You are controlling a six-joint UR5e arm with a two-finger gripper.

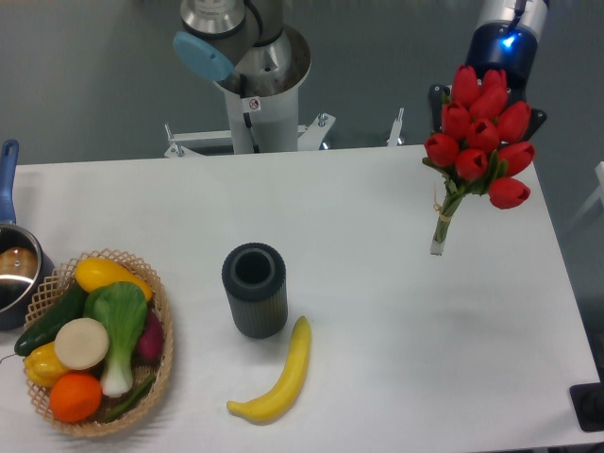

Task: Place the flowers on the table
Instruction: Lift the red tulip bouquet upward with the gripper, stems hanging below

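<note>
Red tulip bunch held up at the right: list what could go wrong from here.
1. The red tulip bunch with tied green stems hangs near the white rectangular tabletop's right edge; released there, it might roll off.
2. The buds hide the gripper, so how firmly it holds cannot be judged; the bunch may slip early.
3. Swinging left and low could knock the dark ribbed cylindrical cup or the yellow banana.

The white, matte, round-cornered counter (377, 311) is viewed from one fixed camera, set high at its front edge and angled down toward the grey robot base (253, 104) behind.
</note>
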